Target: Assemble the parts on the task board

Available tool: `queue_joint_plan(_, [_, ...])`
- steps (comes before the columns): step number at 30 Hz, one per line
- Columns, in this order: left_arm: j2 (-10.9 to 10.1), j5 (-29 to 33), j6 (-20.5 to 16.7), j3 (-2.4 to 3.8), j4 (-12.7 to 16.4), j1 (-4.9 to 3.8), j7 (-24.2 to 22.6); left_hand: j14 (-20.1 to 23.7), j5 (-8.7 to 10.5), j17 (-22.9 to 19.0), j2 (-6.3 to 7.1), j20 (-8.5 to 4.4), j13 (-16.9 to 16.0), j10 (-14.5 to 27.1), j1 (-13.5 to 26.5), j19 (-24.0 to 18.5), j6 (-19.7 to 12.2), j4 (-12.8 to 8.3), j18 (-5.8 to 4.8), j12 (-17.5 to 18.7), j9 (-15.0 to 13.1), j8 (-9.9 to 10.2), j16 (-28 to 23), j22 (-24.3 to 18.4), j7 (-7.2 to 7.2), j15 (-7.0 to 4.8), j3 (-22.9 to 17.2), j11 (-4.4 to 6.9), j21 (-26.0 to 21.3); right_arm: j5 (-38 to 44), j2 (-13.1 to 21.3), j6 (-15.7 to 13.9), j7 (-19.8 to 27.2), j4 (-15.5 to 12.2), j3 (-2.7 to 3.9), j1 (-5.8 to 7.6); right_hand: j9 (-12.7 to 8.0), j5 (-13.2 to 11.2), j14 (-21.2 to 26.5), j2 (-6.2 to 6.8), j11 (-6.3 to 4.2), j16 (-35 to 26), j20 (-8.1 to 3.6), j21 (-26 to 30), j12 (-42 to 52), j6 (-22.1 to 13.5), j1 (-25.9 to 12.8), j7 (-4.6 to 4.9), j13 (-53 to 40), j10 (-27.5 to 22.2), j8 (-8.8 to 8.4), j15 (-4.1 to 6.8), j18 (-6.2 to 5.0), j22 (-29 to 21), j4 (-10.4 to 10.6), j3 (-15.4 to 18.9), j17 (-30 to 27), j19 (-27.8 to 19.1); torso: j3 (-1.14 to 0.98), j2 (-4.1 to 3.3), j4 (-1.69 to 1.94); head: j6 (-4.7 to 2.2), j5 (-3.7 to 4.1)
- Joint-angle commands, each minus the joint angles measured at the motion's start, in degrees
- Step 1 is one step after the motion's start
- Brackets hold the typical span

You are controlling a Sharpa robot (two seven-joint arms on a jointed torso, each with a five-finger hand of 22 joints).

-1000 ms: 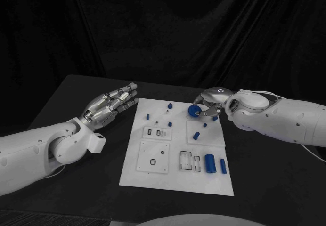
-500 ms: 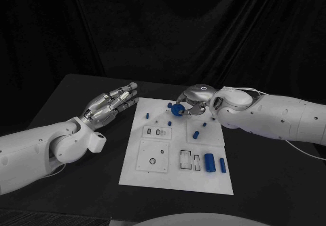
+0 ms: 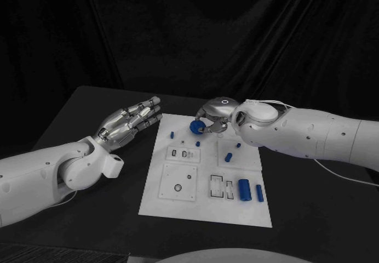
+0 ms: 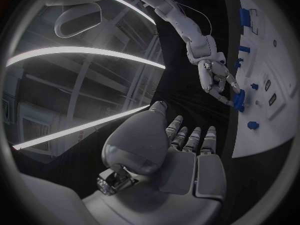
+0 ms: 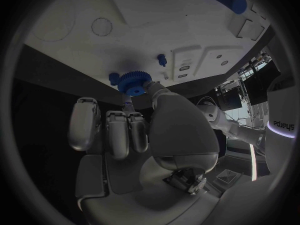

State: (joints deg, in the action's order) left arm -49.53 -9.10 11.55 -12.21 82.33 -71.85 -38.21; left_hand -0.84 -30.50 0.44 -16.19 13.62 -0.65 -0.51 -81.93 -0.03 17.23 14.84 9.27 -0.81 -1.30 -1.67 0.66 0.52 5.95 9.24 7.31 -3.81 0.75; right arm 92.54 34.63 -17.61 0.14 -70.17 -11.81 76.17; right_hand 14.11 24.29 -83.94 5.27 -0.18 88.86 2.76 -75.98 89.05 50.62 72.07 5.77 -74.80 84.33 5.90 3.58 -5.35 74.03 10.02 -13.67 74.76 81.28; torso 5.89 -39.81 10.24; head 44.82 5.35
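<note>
The white task board [image 3: 183, 204] lies in the middle of the table. My right hand [image 3: 214, 116] hovers over its far end and pinches a blue gear [image 3: 196, 127] between thumb and fingers; the right wrist view shows the gear [image 5: 132, 82] at the fingertips, just above the board [image 5: 156, 25] and beside a small blue peg [image 5: 162, 60]. In the left wrist view the right hand [image 4: 214, 76] also holds the gear [image 4: 238, 99]. My left hand [image 3: 128, 122] stays flat and open beside the board's far left edge, holding nothing.
Small blue pegs [image 3: 171, 133] [image 3: 228, 157] stand on the board's far half. Two blue cylinders [image 3: 243, 189] [image 3: 258, 192] lie near its right front, beside rectangular slots [image 3: 216, 186]. A square plate with a hole [image 3: 178, 182] sits at the left front.
My right hand has carried the blue gear leftward along the board's far end, from the right corner toward the middle. The left hand has not moved.
</note>
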Motion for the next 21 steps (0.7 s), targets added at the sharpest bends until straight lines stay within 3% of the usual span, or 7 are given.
queue_joint_plan(1, [0.18,0.01,0.79,0.05,0.05,0.08,-0.53,-0.25,-0.69,0.15,0.69,0.08,0.48,0.05,-0.64,0.37,0.57,-0.41,-1.34,0.64,-0.91,-0.79,0.61,-0.29,0.11,0.64,-1.57,-0.65,-0.48,0.03,-0.62,1.00,0.35,0.88,0.04,-0.11,3.28,-0.64,-6.06,-0.91,0.60,1.14,0.16,0.58,0.95,3.05,0.44,-0.13,-15.20,5.67,2.59,-0.32,1.62,8.63,-0.64,-1.47,15.24,0.31,-0.06,-0.02,-0.06,0.10,-0.04])
queue_joint_plan(9, [0.50,0.01,1.01,0.05,-0.15,0.09,-0.51,-0.25,-0.69,0.15,0.69,0.08,0.48,0.05,-0.64,0.37,0.57,-0.41,-1.34,0.64,-0.91,-0.79,0.61,-0.29,0.11,0.64,-1.57,-0.65,-0.48,0.03,-2.03,1.98,0.18,2.43,0.04,-0.24,3.17,-0.94,-6.06,-0.91,0.80,1.14,0.35,0.86,0.95,2.52,0.40,0.10,-15.20,5.67,2.18,-0.53,1.56,8.54,-0.84,-1.56,15.24,0.19,-0.10,-0.01,0.02,0.17,0.30])
queue_joint_plan(21, [0.55,0.00,1.21,0.05,-0.25,0.12,-0.28,-0.24,-0.72,0.14,0.69,0.09,0.48,0.06,-0.65,0.37,0.48,-0.44,-1.38,0.65,-0.90,-0.77,0.61,-0.29,0.12,0.68,-1.65,-0.69,-0.48,0.03,-2.40,2.77,0.19,2.72,0.04,-0.44,2.76,-2.17,-6.06,-0.80,1.03,1.14,0.71,1.37,0.95,0.99,-0.27,0.38,-15.20,5.67,0.98,-0.80,1.44,8.44,-0.98,-1.47,15.24,-0.02,-0.08,0.02,-0.23,0.26,0.10])
